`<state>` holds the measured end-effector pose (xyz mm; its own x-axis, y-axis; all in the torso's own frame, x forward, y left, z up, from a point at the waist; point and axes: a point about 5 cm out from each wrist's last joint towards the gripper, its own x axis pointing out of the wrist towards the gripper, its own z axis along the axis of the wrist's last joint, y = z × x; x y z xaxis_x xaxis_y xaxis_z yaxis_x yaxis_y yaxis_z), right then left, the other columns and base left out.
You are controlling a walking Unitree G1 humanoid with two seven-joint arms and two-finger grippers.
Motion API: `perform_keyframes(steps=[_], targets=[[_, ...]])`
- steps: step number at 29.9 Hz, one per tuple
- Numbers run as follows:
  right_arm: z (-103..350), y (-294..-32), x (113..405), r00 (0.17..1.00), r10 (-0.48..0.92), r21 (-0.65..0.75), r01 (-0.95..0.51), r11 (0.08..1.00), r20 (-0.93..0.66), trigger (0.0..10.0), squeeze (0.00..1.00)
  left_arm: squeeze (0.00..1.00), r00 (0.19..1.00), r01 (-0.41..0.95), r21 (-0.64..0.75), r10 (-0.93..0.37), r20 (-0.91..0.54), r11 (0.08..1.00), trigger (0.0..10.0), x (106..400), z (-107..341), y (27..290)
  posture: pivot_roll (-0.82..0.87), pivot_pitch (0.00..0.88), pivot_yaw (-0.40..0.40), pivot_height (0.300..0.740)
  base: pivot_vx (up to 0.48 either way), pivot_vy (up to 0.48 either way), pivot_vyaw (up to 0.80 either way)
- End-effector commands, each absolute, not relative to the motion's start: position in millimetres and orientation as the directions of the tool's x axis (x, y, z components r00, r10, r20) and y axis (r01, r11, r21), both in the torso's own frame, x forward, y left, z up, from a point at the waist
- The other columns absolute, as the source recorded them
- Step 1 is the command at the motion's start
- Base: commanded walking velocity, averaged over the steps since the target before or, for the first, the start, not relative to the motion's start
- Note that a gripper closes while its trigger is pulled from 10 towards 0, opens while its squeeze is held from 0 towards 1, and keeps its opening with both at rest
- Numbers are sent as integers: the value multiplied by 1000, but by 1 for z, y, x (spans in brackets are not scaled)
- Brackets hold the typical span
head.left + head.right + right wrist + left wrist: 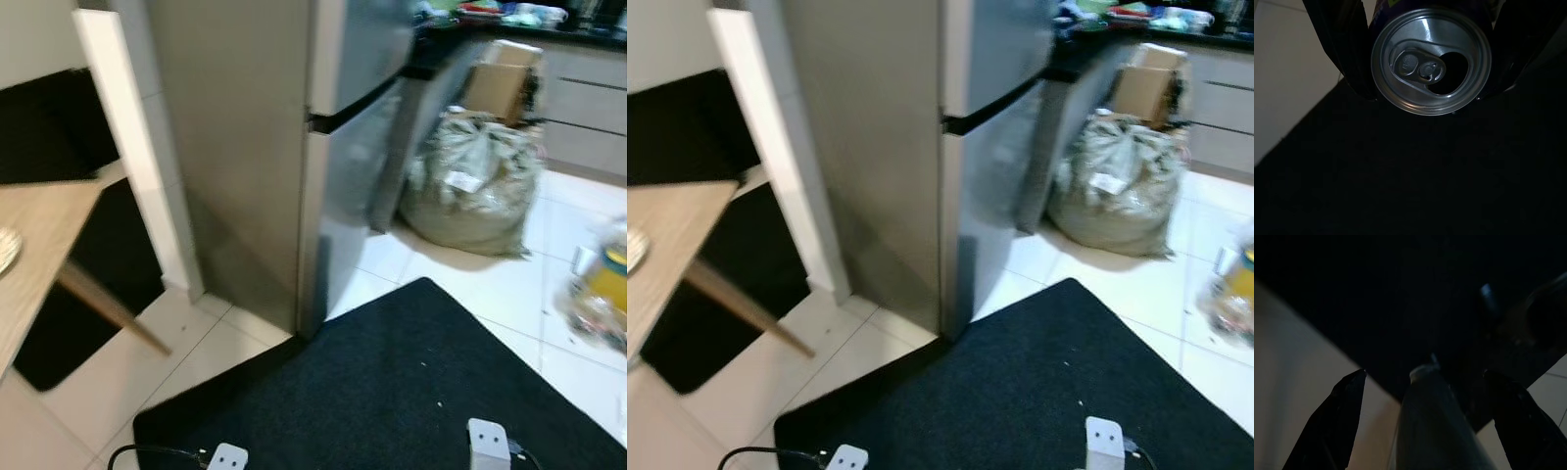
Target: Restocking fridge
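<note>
A tall silver fridge (245, 147) stands straight ahead with both doors closed; a dark seam (343, 113) divides the upper door from the lower. My right gripper (1432, 93) is shut on an aluminium drink can (1431, 61), whose opened top faces the wrist camera above the black mat. In the dim left wrist view my left gripper (1425, 373) holds a pale capped bottle (1435, 426) between its two fingers (1332, 426). The silver ends of both arms (487, 443) show low at the bottom edge of the eye views.
A black mat (392, 392) covers the floor before the fridge. A wooden table (39, 255) juts in at left beside a white post (137, 157). To the right of the fridge lie a full sack (470, 186), a cardboard box (500, 78) and a yellow container with clear plastic.
</note>
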<state>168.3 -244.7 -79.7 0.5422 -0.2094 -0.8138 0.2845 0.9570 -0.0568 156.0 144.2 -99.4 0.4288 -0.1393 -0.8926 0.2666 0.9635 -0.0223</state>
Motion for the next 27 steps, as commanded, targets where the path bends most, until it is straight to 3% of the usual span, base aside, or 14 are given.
perform_keyframes(steps=[1,8,20,27], targets=[[-81,-243,168,538,-207,-51,291,955,-817,10000,0,0,409,246,-30,-132,-903,969,10000,148,-103,146,-33,0,14,740,0,0,-800],[-80,-243,168,547,-206,-43,295,954,-812,10000,0,0,411,246,-26,-128,-902,969,10000,148,-103,146,-36,0,9,740,0,0,-800],[-79,-242,171,551,-201,-52,274,960,-810,10000,0,0,416,240,-14,-116,-902,971,10000,148,-103,147,-42,0,11,740,0,0,0],[-82,-239,168,535,-181,-44,258,965,-825,10000,0,0,415,236,-10,-110,-903,972,10000,148,-103,148,-41,0,15,740,0,0,-757]])
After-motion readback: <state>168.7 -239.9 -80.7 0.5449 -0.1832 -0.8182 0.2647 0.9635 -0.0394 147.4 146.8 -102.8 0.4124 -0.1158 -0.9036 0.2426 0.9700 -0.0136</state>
